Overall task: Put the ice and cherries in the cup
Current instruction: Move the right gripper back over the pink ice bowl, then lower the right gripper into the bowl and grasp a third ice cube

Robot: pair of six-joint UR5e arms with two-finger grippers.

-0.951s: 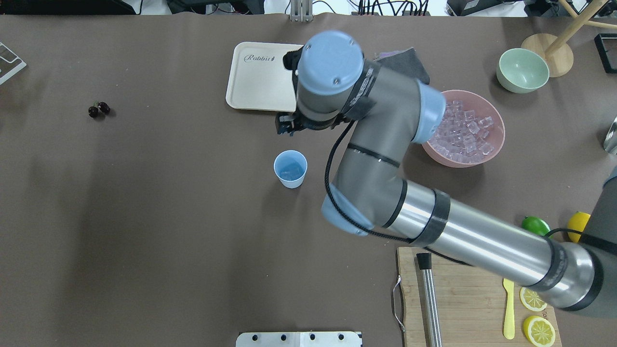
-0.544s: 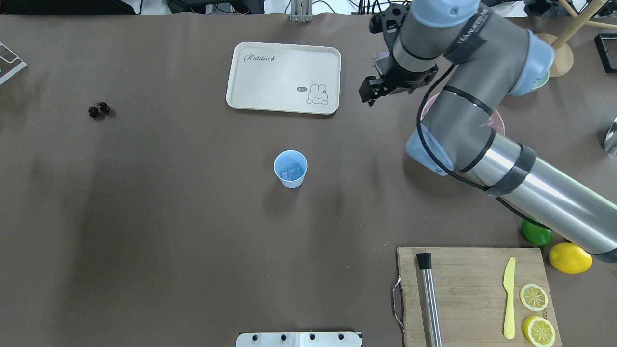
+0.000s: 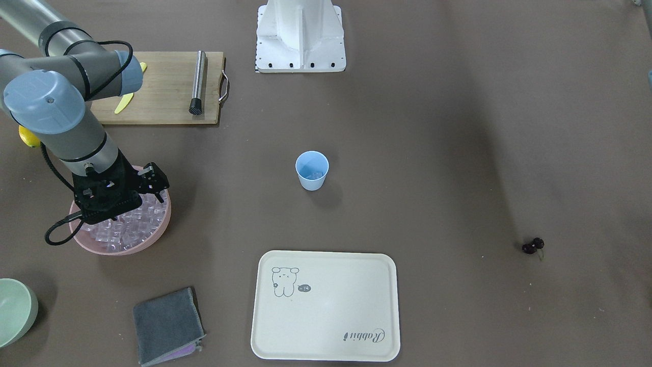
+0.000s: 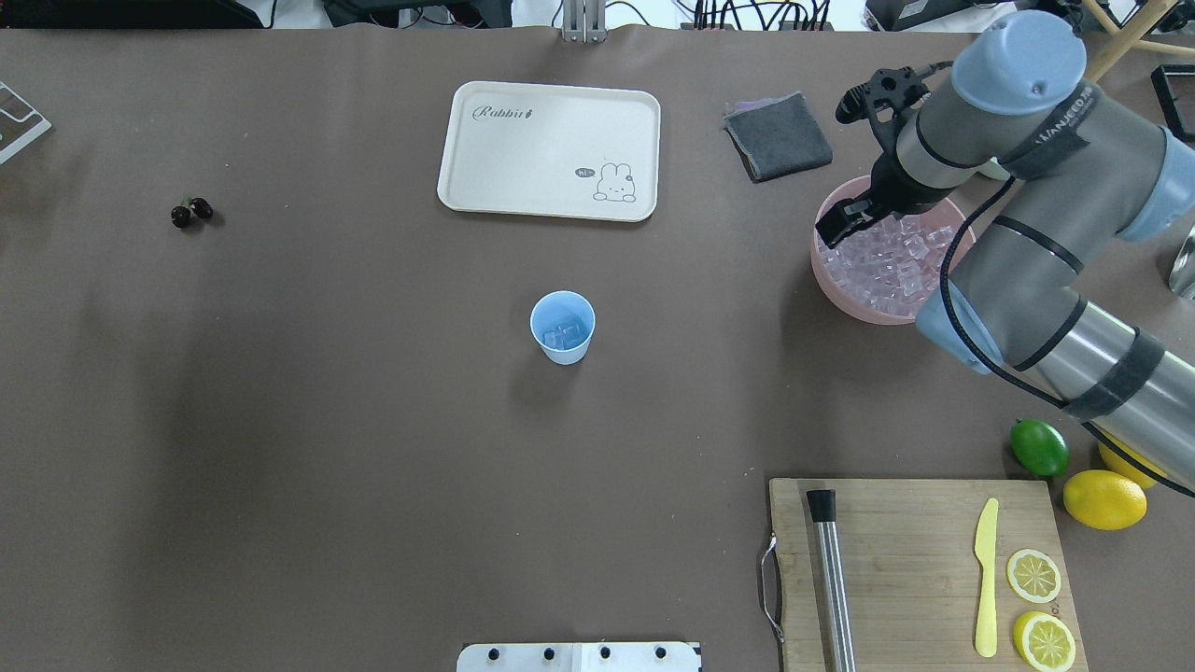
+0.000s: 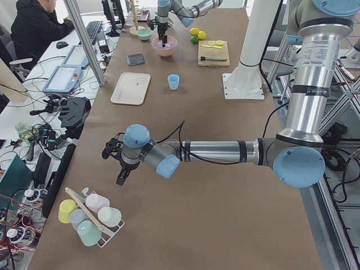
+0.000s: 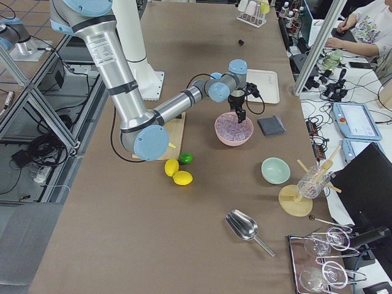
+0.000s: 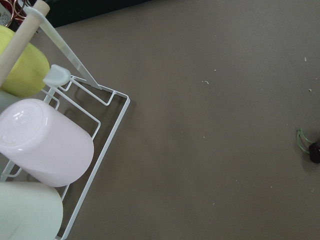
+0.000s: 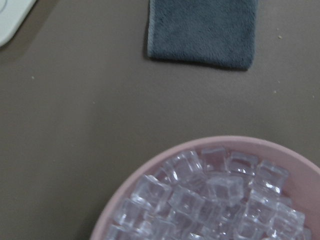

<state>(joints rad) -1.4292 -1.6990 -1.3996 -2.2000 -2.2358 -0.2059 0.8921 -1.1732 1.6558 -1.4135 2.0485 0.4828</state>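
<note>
The light-blue cup (image 4: 562,327) stands upright mid-table with a few ice cubes (image 4: 564,333) in it. Many more ice cubes (image 4: 887,261) fill the pink bowl (image 4: 826,280) at the right. My right gripper (image 4: 837,220) hangs just over the bowl's left rim, open and empty; its wrist view shows the ice (image 8: 210,200) close below. The cherries (image 4: 191,212) lie far left on the table. My left gripper (image 5: 121,169) shows only in the exterior left view, so I cannot tell its state; its wrist view has the cherries (image 7: 314,151) at the right edge.
A cream tray (image 4: 549,149) and a grey cloth (image 4: 778,135) lie at the back. A cutting board (image 4: 915,560) with muddler, knife and lemon slices, a lime (image 4: 1039,447) and a lemon (image 4: 1103,498) sit front right. A wire cup rack (image 7: 100,145) is by the left arm.
My right arm has swung from beside the cup to the right and come down over the pink bowl of ice. The cup and cherries have not moved.
</note>
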